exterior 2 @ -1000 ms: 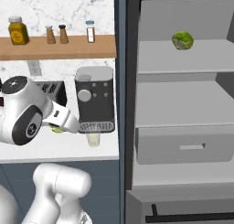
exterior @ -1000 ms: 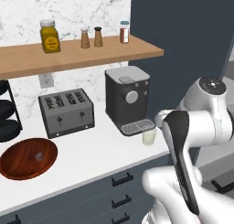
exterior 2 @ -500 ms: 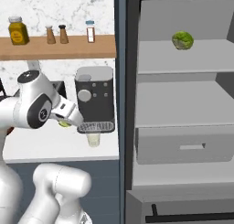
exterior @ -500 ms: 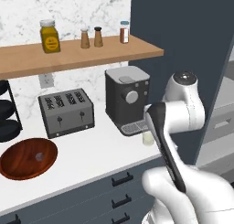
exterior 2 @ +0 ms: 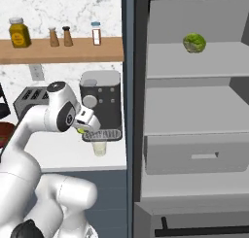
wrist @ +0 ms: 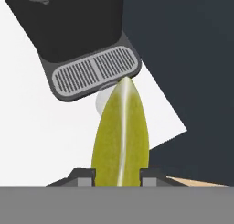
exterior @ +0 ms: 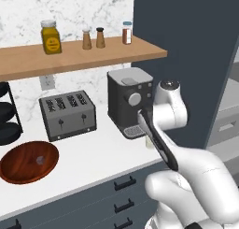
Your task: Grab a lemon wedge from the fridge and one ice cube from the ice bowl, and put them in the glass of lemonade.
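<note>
Starting at the far left of the surface (exterior: 93, 153), the ice bowl (exterior: 29, 161) sits low with one ice cube (exterior: 40, 160) inside it, the toaster (exterior: 68, 115) just behind. Further right, my gripper (wrist: 117, 176) is clamped on the lemon wedge (wrist: 120, 134), held above the glass of lemonade (exterior 2: 99, 147) standing in front of the coffee machine (exterior 2: 102, 102). At the right, the fridge (exterior 2: 194, 115) stands open, a leafy green ball (exterior 2: 194, 42) on its top shelf.
</note>
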Robot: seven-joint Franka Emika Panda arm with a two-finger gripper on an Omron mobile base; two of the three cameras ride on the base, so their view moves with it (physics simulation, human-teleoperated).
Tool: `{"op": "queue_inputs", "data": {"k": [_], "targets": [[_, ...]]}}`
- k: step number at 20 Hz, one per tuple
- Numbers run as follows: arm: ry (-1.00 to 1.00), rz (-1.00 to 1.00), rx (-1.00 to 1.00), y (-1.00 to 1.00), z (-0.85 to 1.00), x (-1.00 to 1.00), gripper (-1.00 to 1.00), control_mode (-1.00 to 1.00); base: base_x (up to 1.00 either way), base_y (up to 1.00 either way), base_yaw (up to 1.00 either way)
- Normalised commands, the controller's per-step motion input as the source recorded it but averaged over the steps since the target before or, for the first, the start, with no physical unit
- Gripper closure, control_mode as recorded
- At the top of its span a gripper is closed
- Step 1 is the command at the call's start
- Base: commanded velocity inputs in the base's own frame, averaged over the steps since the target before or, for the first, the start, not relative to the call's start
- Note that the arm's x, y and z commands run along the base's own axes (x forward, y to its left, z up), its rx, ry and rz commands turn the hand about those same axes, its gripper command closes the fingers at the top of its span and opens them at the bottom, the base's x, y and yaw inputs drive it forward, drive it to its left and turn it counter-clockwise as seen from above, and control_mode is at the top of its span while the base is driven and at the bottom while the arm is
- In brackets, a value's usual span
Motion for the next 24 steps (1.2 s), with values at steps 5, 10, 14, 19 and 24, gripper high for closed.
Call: {"op": "queue_inputs", "data": {"k": [5,10,14,19,24], "targets": [[0.17,0.03,0.00,-0.04,-0.38,0.30,1.00,-1.00,0.00,0.00,0.00],[0.06,0.00,0.00,-0.08,-0.05,0.10,1.00,-1.00,0.00,0.00,0.00],[0.00,0.00,0.00,-0.14,-0.17,0.20,1.00,-1.00,0.00,0.00,0.00],[0.00,0.00,0.00,-0.17,-0.16,0.11,1.00,-1.00,0.00,0.00,0.00],[0.00,0.00,0.00,-0.11,-0.09,0.10,1.00,-1.00,0.00,0.00,0.00]]}}
